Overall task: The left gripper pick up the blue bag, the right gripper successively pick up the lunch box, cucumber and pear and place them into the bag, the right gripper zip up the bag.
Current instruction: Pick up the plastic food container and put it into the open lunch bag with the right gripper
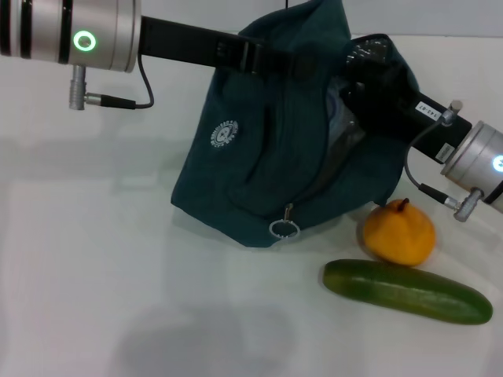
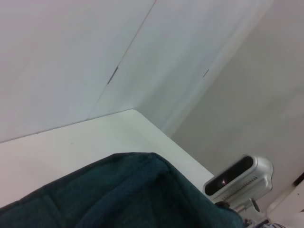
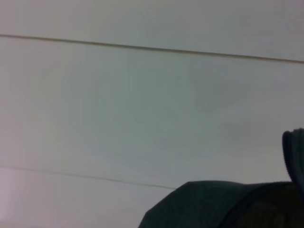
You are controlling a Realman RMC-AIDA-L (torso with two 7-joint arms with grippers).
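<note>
The blue bag [image 1: 267, 157] hangs lifted at the back of the white table, its lower edge resting on the surface and its zip ring [image 1: 284, 228] dangling in front. My left gripper [image 1: 271, 59] holds the bag's top edge, its fingers covered by fabric. My right gripper [image 1: 357, 86] reaches into the bag's open mouth from the right and is hidden inside. The orange-yellow pear [image 1: 399, 232] and the green cucumber [image 1: 407, 291] lie on the table right of the bag. The lunch box is partly in view in the bag's open mouth. Bag fabric shows in the left wrist view [image 2: 123, 194] and the right wrist view [image 3: 223, 204].
The white table [image 1: 94, 275] stretches to the left and front of the bag. The right arm's cable and connector [image 1: 440, 196] hang just above the pear. A white camera unit [image 2: 237, 178] shows beyond the bag in the left wrist view.
</note>
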